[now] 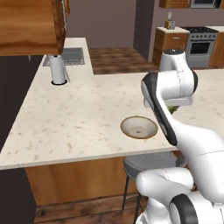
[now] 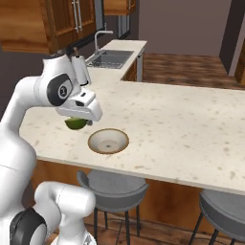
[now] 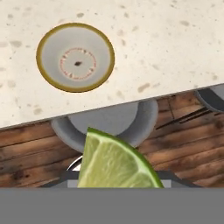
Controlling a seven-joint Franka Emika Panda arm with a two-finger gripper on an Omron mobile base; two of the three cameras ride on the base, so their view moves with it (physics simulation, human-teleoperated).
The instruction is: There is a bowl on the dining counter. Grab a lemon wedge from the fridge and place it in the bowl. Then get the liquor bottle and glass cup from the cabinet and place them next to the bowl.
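The lemon wedge [image 3: 114, 162] is a yellow-green slice with a smooth curved rind and pale, finely streaked flesh coming to a sharp upper corner; in the hand view it sits close to the lens at the bottom, and in the right base view it shows as a green lump just under the end effector [image 2: 76, 122], which is clamped on it. The wedge hangs above the near edge of the worktop [image 2: 182, 124], just beside the bowl [image 2: 108, 140] and not over it; in the hand view it lies over the wooden floor and a stool [image 3: 107, 120] rather than over stone. The bowl is shallow and round, with a tan-brown wood-like rim, a pale greyish inside and a faint reddish ring around a dark speck at its centre [image 3: 75, 57]. It rests near the front edge of the beige speckled stone worktop, which lies on an orange-brown wooden base [image 1: 78, 179]. Grey round stools [image 2: 115, 189] with thin dark legs stand under the overhang. Further back on the worktop stands an upright pale grey cylinder [image 1: 57, 70], next to a steel sink [image 2: 109, 58] with a curved tap. Reddish-brown wooden wall cabinets [image 2: 62, 21] with panelled doors and grey bar handles hang above, and a steel oven range [image 1: 201, 43] stands at the far wall.
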